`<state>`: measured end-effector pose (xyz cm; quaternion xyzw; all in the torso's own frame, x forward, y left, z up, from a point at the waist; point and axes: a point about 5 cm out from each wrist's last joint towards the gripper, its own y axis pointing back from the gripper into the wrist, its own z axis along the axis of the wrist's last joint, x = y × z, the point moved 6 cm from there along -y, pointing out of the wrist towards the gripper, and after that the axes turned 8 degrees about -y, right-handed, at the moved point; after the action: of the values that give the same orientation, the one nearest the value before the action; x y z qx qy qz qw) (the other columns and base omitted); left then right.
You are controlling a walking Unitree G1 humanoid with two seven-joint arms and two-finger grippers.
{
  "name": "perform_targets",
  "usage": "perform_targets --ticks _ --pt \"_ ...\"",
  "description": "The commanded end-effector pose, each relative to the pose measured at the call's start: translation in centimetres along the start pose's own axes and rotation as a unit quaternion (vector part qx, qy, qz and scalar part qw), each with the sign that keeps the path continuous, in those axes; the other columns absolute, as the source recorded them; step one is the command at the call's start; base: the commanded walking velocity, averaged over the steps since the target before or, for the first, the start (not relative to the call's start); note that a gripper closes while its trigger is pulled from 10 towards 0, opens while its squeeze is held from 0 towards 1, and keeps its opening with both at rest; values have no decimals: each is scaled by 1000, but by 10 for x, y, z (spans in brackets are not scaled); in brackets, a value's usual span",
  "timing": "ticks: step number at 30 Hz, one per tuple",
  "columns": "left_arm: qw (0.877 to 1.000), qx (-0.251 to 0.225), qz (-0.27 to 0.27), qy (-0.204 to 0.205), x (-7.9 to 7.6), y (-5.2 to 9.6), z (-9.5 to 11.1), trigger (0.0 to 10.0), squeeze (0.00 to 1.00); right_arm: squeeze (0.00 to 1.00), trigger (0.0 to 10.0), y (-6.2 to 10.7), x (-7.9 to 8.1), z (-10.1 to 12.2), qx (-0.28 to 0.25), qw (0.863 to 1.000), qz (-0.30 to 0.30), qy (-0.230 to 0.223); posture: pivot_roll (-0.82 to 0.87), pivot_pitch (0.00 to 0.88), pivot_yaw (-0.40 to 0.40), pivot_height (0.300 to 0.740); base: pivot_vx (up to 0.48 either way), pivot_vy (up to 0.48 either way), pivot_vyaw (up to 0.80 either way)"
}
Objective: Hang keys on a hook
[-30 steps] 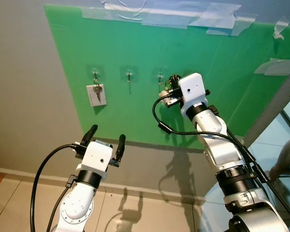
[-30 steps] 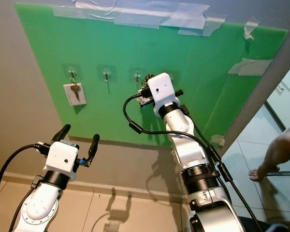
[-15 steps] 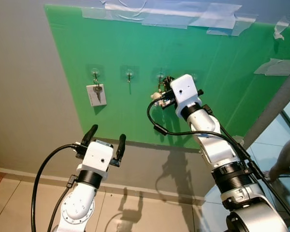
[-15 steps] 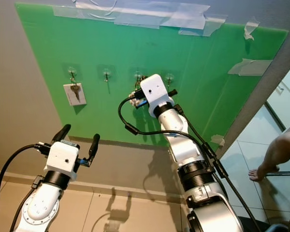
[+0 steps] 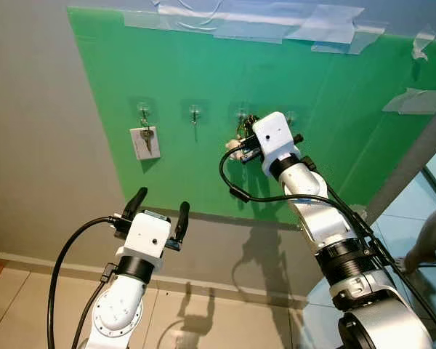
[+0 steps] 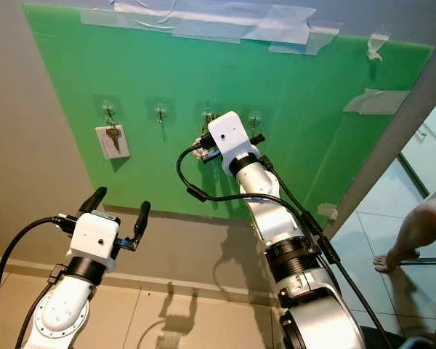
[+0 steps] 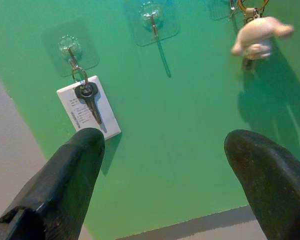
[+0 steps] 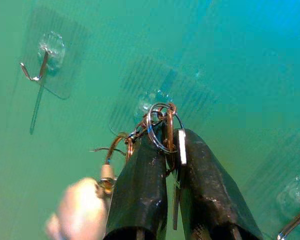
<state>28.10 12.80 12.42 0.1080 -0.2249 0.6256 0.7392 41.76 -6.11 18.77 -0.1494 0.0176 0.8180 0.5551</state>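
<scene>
Smooth matte green board on a grey wall, its upper edge fixed with strips of clear tape. Four clear adhesive hooks sit in one row across it. Leftmost clear adhesive hook carries a single dark key with a silver ring and a white rectangular tag; the tag bears small print, too fine to read. Second clear hook is bare, a thin bent metal wire on a transparent pad. Left gripper hangs low in front of the grey wall beneath the board, its two long black fingers spread apart and released, nothing between them. Third clear hook has the right gripper raised just in front of it, fingers clenched on the bunch of keys on interlinked silver rings, the rings held up against the hook's pad. A pale rounded charm dangles from the bunch. Fourth clear hook is bare. Far right, a person's bare foot on pale floor tiles.
</scene>
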Motion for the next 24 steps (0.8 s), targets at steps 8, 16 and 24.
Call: perform_targets --ticks 8,16,24 --pt "1000 -3 -4 -3 -2 -1 2 10000 0 0 10000 -11 -1 10 -11 1000 2 18 -9 0 -77 740 0 0 0" --pt "1000 -4 -4 -4 -4 -1 3 10000 0 0 10000 -15 -4 11 -12 1000 -1 29 -10 0 -77 740 0 0 0" --pt "1000 -3 -4 -4 -4 -1 4 10000 0 0 10000 -16 -9 5 0 999 -8 31 -9 0 -77 740 0 0 0"
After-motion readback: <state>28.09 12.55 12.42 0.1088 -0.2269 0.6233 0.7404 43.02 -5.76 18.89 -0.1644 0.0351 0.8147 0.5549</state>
